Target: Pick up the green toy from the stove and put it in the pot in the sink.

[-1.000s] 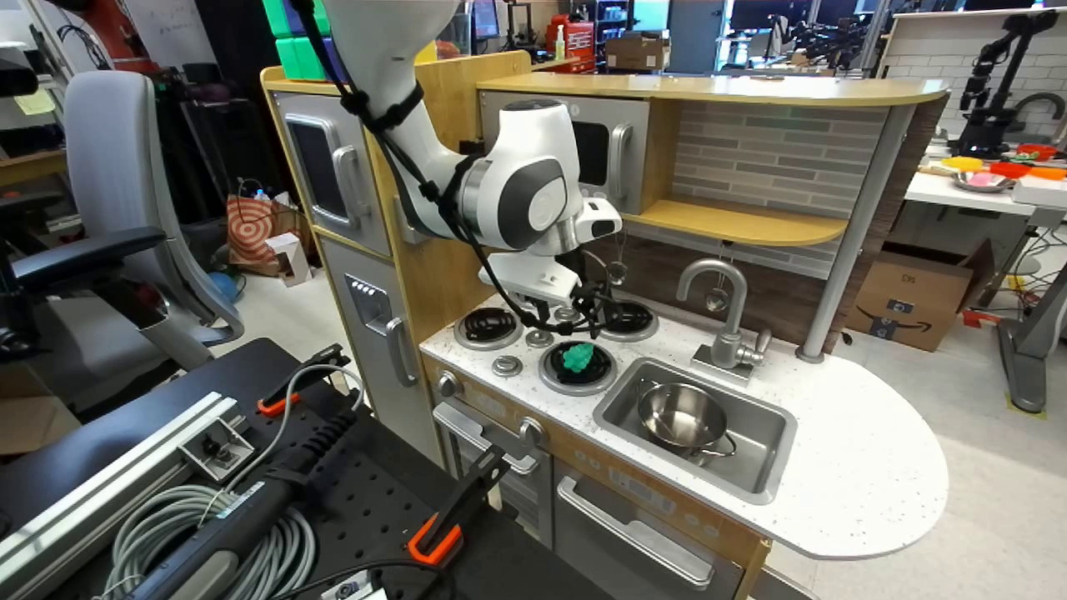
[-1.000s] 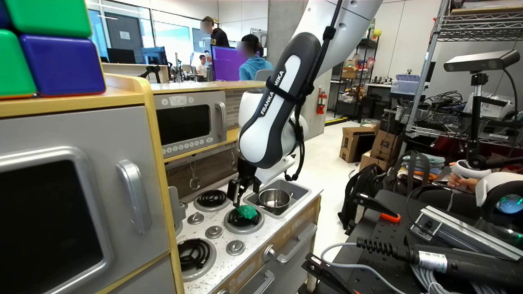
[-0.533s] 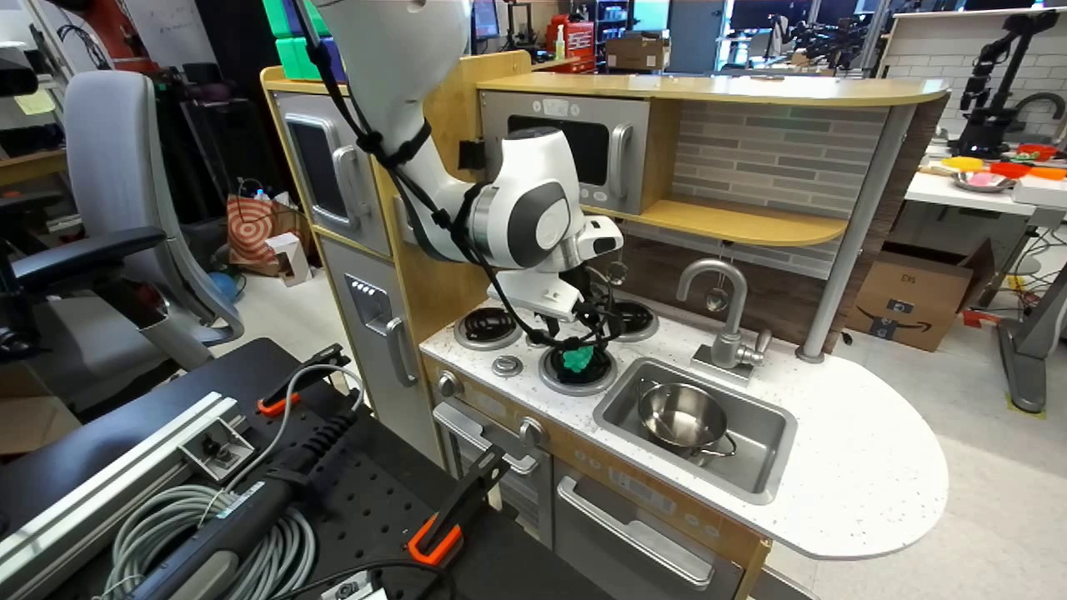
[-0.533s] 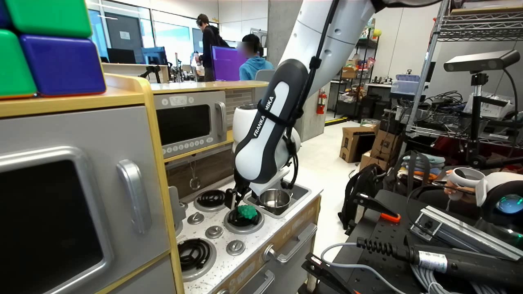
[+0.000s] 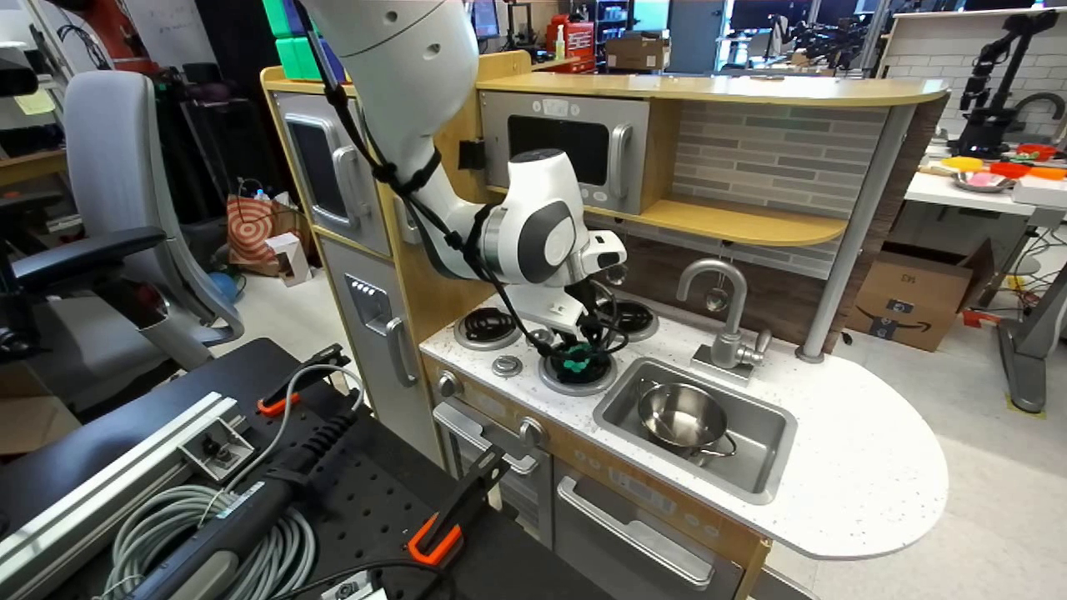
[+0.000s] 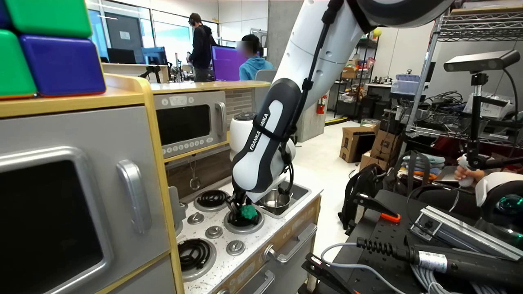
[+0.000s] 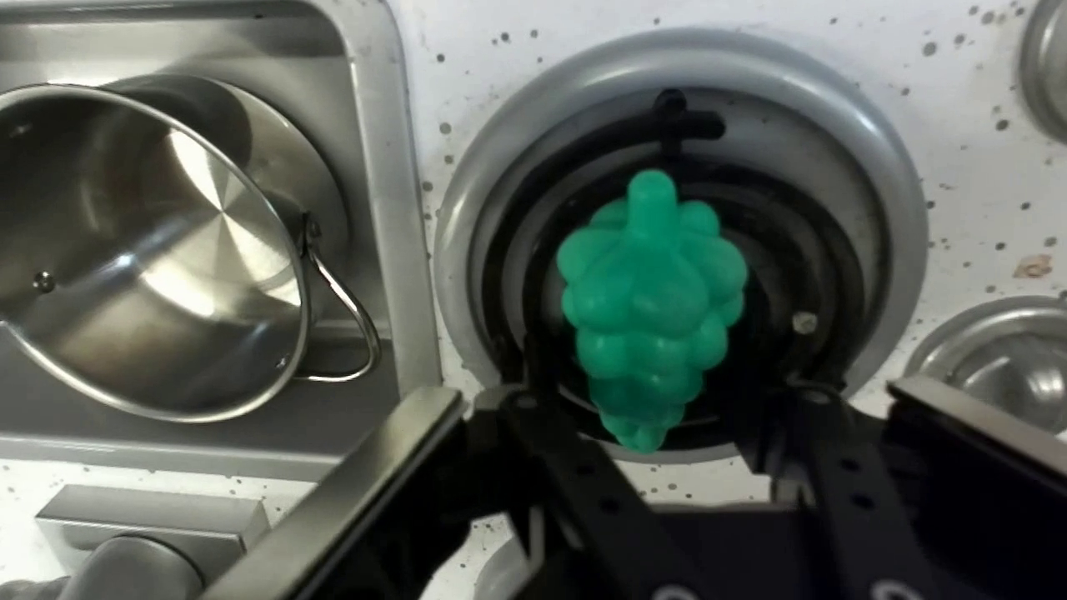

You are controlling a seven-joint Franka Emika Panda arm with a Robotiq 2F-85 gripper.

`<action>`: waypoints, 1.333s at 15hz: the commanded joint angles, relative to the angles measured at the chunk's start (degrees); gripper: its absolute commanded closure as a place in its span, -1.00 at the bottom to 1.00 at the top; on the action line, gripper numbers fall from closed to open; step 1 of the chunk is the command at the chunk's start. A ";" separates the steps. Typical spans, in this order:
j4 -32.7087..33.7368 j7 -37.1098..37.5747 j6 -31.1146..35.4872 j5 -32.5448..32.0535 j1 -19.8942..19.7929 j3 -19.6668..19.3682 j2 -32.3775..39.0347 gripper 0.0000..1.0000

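Note:
The green toy (image 7: 654, 283), a lumpy grape-like cluster, lies on a black burner (image 7: 842, 108) of the white stove (image 6: 222, 261). My gripper (image 7: 647, 379) is down around the toy's narrow end in the wrist view. Its jaws stand partly apart, one on each side; a thin dark gap separates the left finger (image 7: 538, 368) from the toy. The right finger blends into the burner, so contact there is hard to judge. Beside the stove, the silver pot (image 5: 683, 412) sits inside the sink (image 5: 754, 479); in the wrist view the pot (image 7: 142, 333) is at left.
A curved faucet (image 5: 733, 312) rises behind the sink. Grey knobs (image 6: 214, 232) stand between the burners. The microwave (image 6: 188, 122) and a yellow shelf (image 5: 742, 225) are above the counter. A black table (image 5: 367, 492) with clamps and cables lies in front.
The arm has come down, bringing the gripper from above the toy to around it. Its fingers look closer together than before. The toy has hardly shifted, and the pot has not moved.

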 commanded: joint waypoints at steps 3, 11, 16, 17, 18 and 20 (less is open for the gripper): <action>-4.51 -2.47 2.36 2.02 -4.48 3.16 -3.86 0.81; -8.73 2.38 6.46 8.72 -10.63 -1.92 -5.06 0.84; -3.61 9.44 6.89 11.34 -8.38 -7.44 -0.94 0.84; -2.69 10.60 6.89 11.70 -7.85 -8.02 -0.39 0.84; -1.63 12.01 6.97 11.93 -6.85 -9.10 0.39 0.84; 1.12 14.74 5.60 11.90 -4.69 -11.34 2.15 0.84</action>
